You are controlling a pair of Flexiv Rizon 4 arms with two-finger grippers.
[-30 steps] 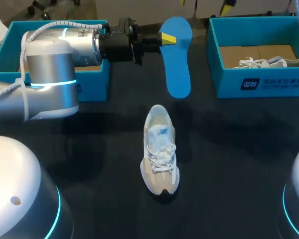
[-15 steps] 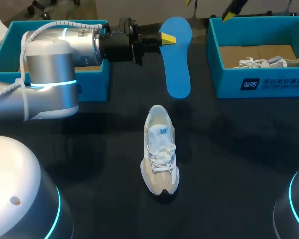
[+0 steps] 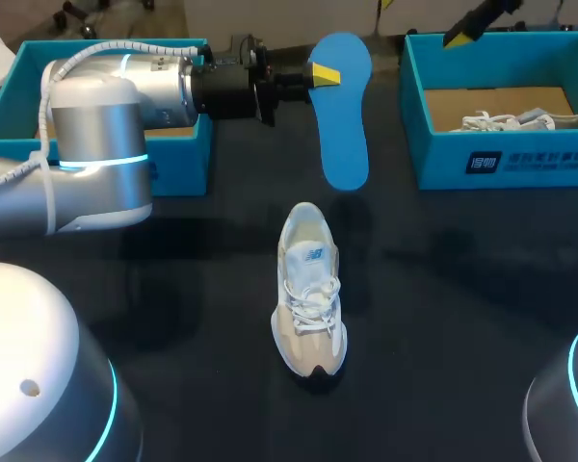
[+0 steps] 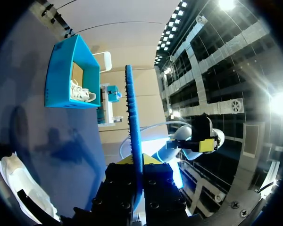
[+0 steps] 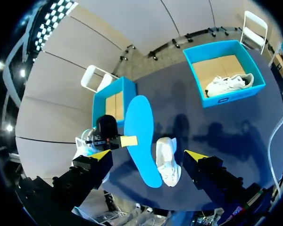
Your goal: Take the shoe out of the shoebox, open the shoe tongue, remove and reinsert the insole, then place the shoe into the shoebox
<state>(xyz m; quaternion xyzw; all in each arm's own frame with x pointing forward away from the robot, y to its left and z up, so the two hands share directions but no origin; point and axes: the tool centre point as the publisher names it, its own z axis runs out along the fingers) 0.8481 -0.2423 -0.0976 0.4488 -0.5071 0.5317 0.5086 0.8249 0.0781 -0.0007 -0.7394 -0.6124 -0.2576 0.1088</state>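
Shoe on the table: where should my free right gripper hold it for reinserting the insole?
Probably the forefoot, from straight above, one finger each side. The shoe stands upright on its sole, toe toward the robot; that grip leaves its far-end opening free for the insole. The right gripper is open.

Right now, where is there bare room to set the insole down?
Most room: the table right of the shoe, in front of the right box. A smaller patch lies left of the shoe. Crowded: beyond the shoe, beside the left box, where the left gripper holds the insole.
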